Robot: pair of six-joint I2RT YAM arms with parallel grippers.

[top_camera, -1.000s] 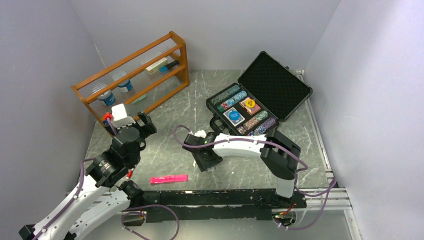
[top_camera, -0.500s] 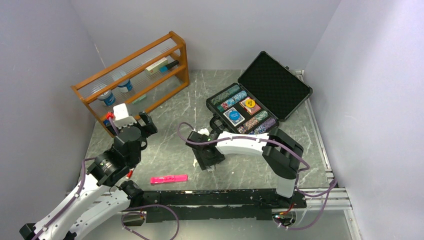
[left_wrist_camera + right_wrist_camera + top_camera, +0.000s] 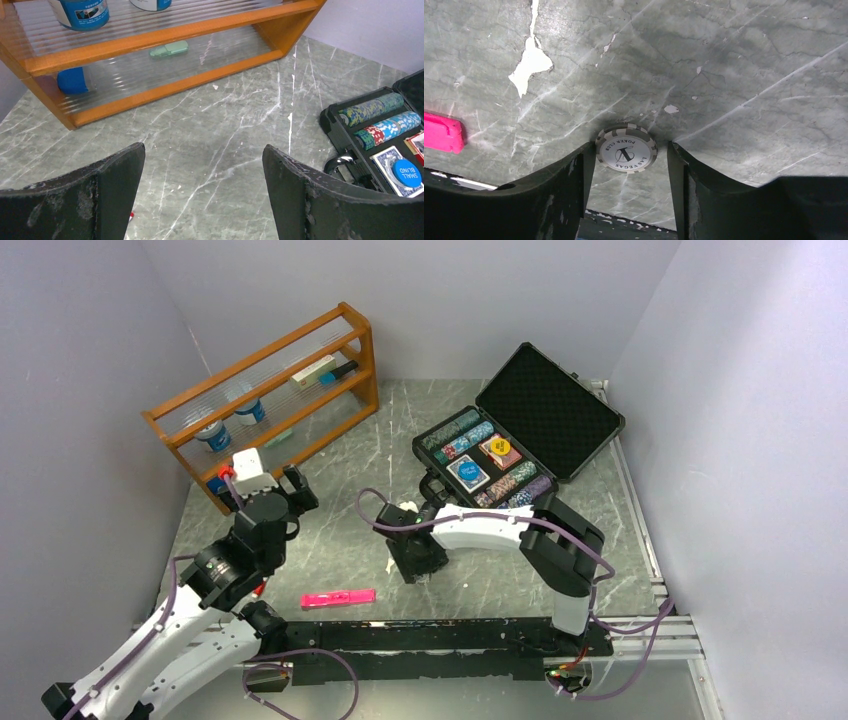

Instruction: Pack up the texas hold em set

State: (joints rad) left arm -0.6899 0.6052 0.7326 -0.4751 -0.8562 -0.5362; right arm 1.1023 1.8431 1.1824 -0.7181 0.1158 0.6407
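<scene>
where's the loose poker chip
In the right wrist view the white poker chip lies on the table between the jaws of the right gripper, right of the pink marker.

Left gripper (image 3: pixel 202 162), jaws spread wide, hangs over a grey marbled counter (image 3: pixel 225 130). Wooden rack (image 3: pixel 165 35) behind holds a pale green object (image 3: pixel 170 48), possibly a toy. At right is a black case (image 3: pixel 328 120) of poker chip stacks (image 3: pixel 385 127).
</scene>
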